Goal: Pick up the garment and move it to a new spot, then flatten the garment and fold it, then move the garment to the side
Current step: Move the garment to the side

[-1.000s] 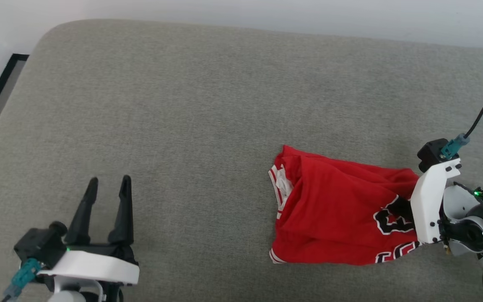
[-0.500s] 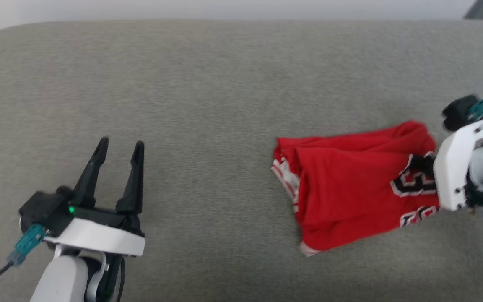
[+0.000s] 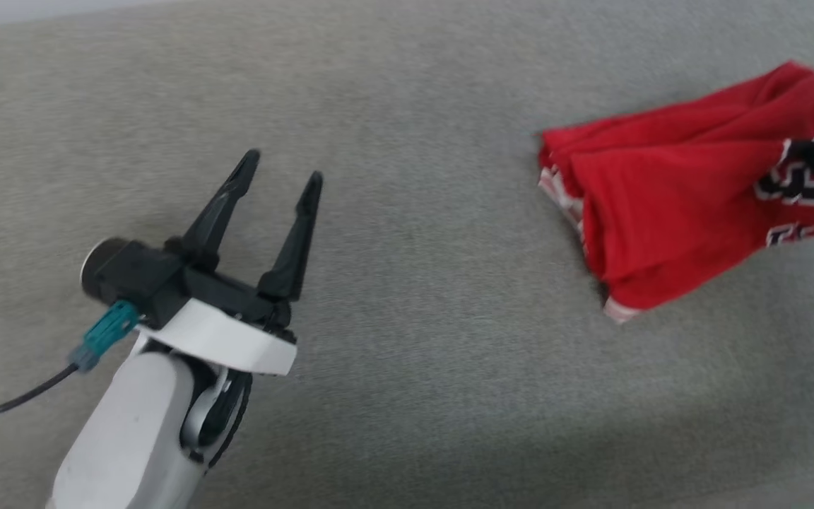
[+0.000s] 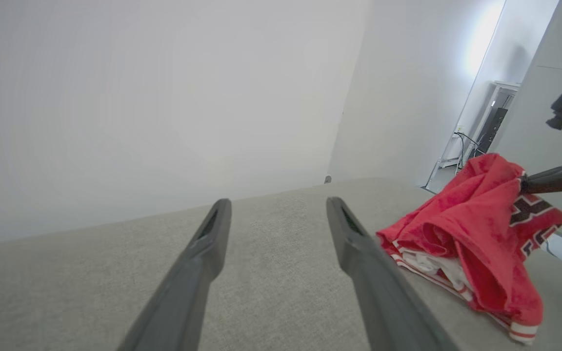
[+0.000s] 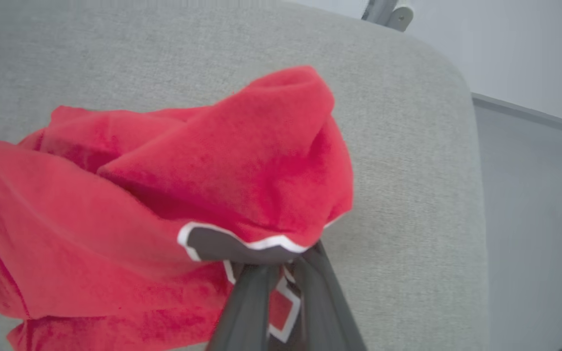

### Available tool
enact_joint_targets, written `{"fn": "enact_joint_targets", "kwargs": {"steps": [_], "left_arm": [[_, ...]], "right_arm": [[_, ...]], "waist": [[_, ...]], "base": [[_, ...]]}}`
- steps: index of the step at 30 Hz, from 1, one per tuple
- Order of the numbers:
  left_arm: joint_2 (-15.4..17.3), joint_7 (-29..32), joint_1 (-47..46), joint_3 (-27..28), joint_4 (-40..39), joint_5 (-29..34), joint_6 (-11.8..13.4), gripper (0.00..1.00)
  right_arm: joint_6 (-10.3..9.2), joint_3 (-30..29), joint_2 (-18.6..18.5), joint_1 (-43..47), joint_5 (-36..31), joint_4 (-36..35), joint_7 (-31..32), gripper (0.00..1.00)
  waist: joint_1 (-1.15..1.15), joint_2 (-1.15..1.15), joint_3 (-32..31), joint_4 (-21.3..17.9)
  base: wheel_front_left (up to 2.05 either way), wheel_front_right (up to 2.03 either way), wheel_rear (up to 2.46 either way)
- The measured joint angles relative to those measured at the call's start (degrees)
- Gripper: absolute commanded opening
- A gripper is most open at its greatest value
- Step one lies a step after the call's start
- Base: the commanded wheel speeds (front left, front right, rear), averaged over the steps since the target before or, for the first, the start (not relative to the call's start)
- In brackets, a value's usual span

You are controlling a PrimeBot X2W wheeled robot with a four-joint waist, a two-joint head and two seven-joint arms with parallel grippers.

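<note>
Red bunched jersey (image 3: 668, 205) hangs pinched in the fingers of my right gripper (image 5: 281, 275), near the rounded edge of the cushion (image 5: 408, 146); my left gripper (image 3: 283, 166) holds its fingers spread over open cushion.

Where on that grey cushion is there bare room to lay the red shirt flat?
The widest bare stretch of cushion lies between the left pincer and the shirt. More lies beyond the left pincer's tips. It is crowded at the right end, where the right pincer grips the bunched shirt near the cushion's edge.
</note>
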Motion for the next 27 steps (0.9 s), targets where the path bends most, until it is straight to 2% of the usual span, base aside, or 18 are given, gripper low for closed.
{"fn": "enact_joint_targets", "kwargs": {"steps": [9, 14, 19, 27], "left_arm": [[1.2, 0.0, -7.2, -6.8, 1.3, -0.2, 0.0, 1.00], [1.6, 0.0, -10.7, -10.8, 2.1, -0.5, 0.0, 1.00], [1.7, 0.0, -13.4, -13.7, 3.0, -1.0, 0.0, 1.00], [1.5, 0.0, -15.9, -16.1, 3.8, -1.9, 0.0, 1.00]], "right_arm": [[0.00, -2.2, -0.9, -4.6, -6.6, 7.1, -10.0, 0.00], [0.00, -3.8, -1.0, -7.5, -12.3, 13.4, -13.9, 0.00], [0.00, -7.9, -0.4, -10.6, -19.5, 20.7, -18.3, 0.00], [0.00, -11.8, 4.5, -13.3, -25.6, 31.2, -22.7, 0.00]], "waist": [[0.00, 0.00, 3.7, -4.7], [0.00, 0.00, 5.8, -6.6], [0.00, 0.00, 7.7, -7.4], [0.00, 0.00, 9.4, -6.5]], "base": [[0.00, 0.00, 0.00], [0.00, 0.00, 0.00], [0.00, 0.00, 0.00], [0.00, 0.00, 0.00]]}}
